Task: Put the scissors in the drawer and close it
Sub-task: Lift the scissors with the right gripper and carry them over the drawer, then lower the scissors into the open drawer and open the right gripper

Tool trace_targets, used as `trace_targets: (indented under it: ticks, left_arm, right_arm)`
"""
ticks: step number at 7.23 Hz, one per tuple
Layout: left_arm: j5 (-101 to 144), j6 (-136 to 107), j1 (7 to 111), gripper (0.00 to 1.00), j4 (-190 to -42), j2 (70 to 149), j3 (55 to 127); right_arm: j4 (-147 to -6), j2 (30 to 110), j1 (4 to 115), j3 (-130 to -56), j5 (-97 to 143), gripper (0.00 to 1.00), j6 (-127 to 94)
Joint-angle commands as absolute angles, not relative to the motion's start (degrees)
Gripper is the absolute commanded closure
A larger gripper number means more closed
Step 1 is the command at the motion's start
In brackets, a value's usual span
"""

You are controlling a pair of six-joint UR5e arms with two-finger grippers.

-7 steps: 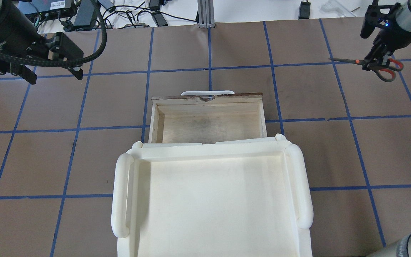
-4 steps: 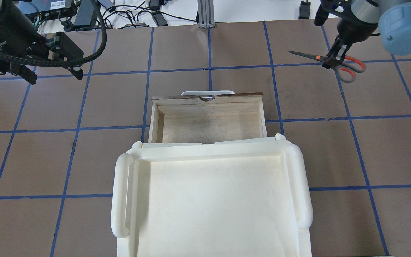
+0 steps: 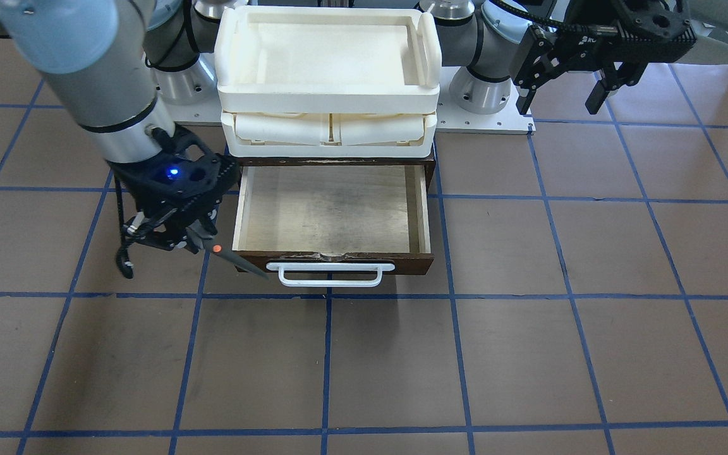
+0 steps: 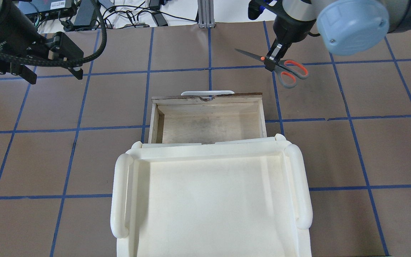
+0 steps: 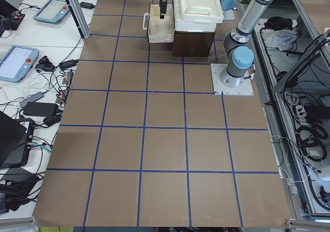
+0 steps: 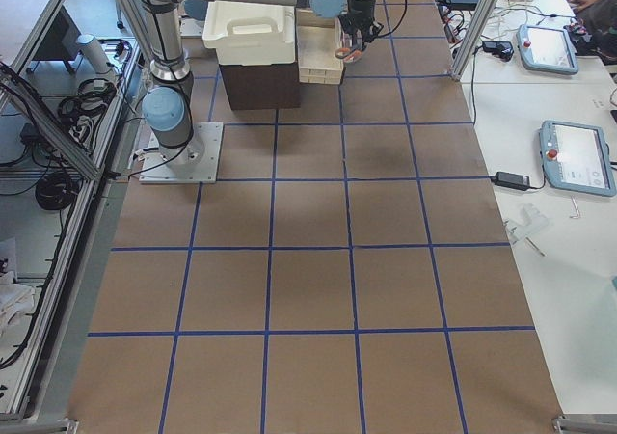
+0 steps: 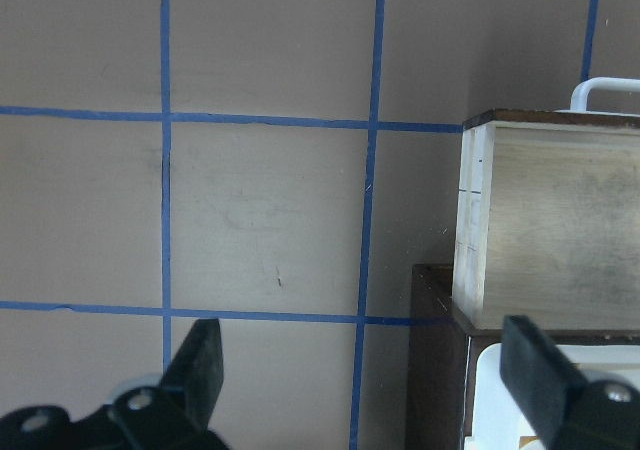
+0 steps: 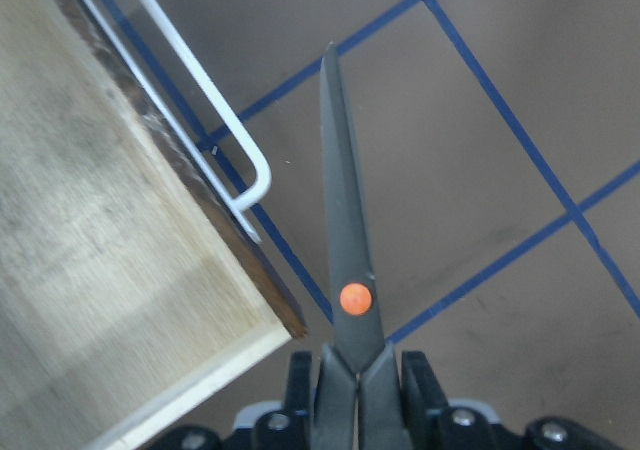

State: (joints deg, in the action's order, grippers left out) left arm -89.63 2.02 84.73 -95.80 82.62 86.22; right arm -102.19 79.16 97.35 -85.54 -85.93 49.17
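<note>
The scissors [image 4: 276, 65], with grey and red-orange loops, hang in my right gripper [image 4: 272, 62], which is shut on them near the pivot. They are held above the table, just beyond the far right corner of the drawer [image 4: 227, 95], blades pointing left. In the right wrist view the blade [image 8: 345, 260] lies beside the drawer's white handle [image 8: 215, 150]. The drawer [image 3: 332, 258] stands open and its plywood inside holds nothing. The scissors [image 3: 222, 253] show at its front corner. My left gripper [image 4: 55, 74] is open and empty at the far left.
The cream plastic tray unit [image 4: 209, 151] sits on top of the cabinet, over the back of the drawer. Brown table with blue tape grid lies all round. Cables and devices [image 4: 84, 10] lie past the far edge.
My right arm has carried the scissors leftward from the far right of the table to near the drawer's far right corner. The left arm and the drawer have not moved.
</note>
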Motion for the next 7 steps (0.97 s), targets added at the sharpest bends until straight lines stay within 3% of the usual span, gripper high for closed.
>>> trace_targets:
  ticks: [1,7]
  left_arm:
    - [-89.6,2.0,84.7,0.0,-95.8,82.6,86.2]
    - [-89.6,2.0,84.7,0.0,-95.9,82.6,86.2]
  right_arm:
    - [-102.2,77.4,105.7,-85.5,-88.4,1.0,48.5]
    - [-107.9,74.8,114.0,-88.4,-87.5,1.0,61.3]
